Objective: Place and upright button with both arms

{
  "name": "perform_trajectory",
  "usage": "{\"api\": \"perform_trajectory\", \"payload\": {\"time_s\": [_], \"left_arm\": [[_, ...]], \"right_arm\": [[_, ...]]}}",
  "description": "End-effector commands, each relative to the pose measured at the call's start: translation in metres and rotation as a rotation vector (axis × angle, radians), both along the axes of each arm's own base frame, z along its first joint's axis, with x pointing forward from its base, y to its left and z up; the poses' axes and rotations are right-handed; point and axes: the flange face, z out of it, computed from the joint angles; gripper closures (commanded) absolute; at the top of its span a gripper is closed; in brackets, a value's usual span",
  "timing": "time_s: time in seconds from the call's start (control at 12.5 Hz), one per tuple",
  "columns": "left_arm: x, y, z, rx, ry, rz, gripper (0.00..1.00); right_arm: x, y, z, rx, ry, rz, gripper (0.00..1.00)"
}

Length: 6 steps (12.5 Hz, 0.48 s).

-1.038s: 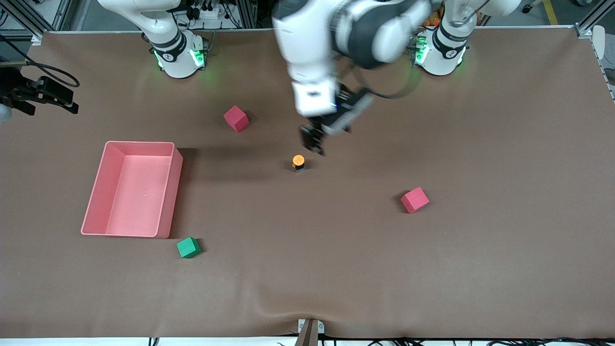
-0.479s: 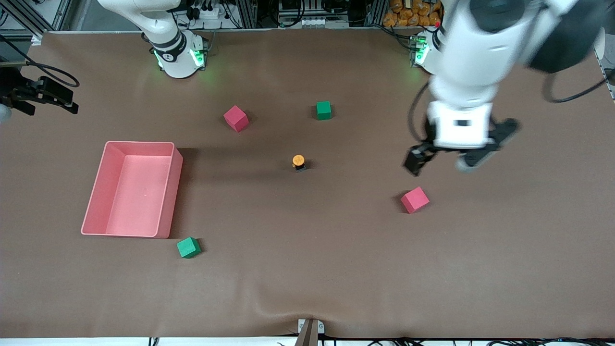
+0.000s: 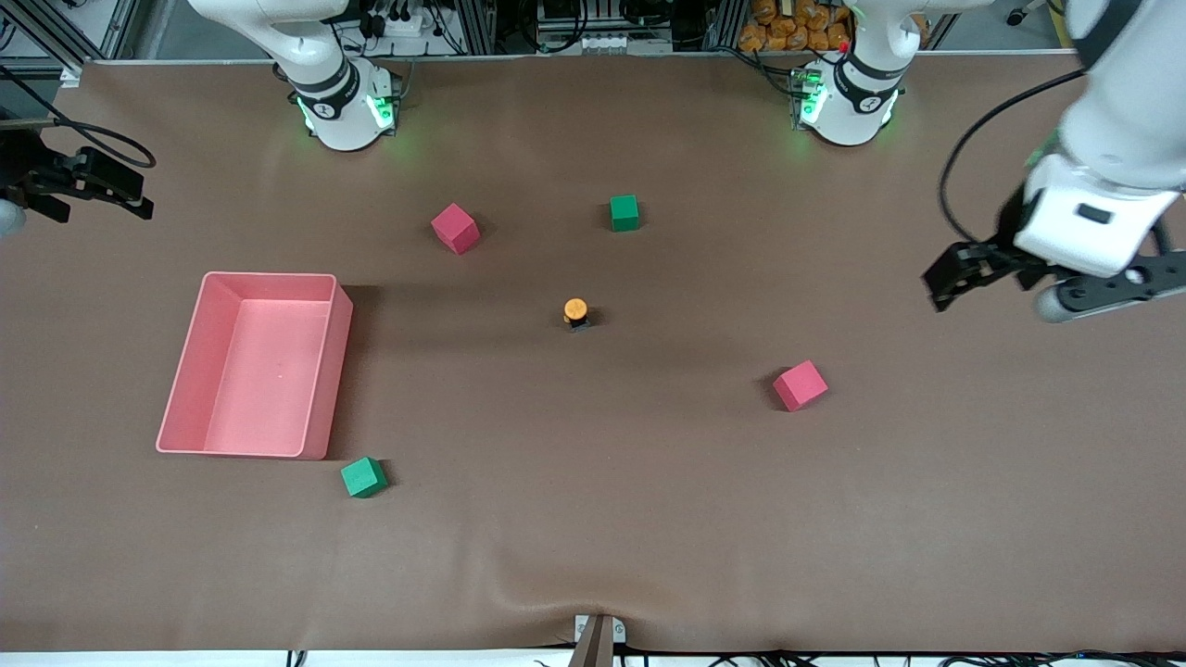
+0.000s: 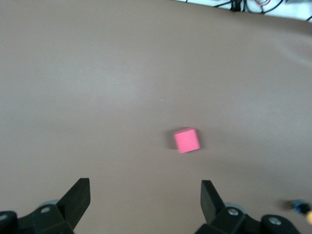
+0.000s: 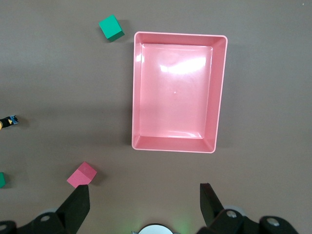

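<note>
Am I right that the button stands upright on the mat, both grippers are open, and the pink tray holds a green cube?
Not quite: the pink tray is empty, as the right wrist view shows. The rest holds: the button stands upright on the mat, and the left gripper and right gripper are open.

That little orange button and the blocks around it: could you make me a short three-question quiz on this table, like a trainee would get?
1. True or false: the button lies inside the pink tray.
2. How many green cubes are on the table?
3. What does the left claw hold? A) a pink cube B) the button C) nothing

Key
1. False. It stands upright on the bare table, orange cap up, between the tray and the pink cube toward the left arm's end.
2. Two: one farther from the front camera than the button, one nearer, beside the tray.
3. C. It is open and empty over the left arm's end of the table. The right claw, also open, is above the tray.
</note>
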Motion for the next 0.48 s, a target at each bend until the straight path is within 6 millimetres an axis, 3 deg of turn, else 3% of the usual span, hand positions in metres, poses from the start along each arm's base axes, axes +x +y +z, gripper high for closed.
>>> {"api": "perform_trajectory", "payload": {"time_s": [0.0,0.4], "left_arm": [[-0.021,0.025,0.016,-0.031,0.036,-0.019,0.0],[-0.044,0.064,0.02,-0.069,0.096,-0.077,0.0]], "right_arm": [[-0.001,-0.003,0.001,-0.007,0.006,0.008,0.0],[-0.001,-0.003,0.001,-0.007,0.006,0.008,0.0]]}}
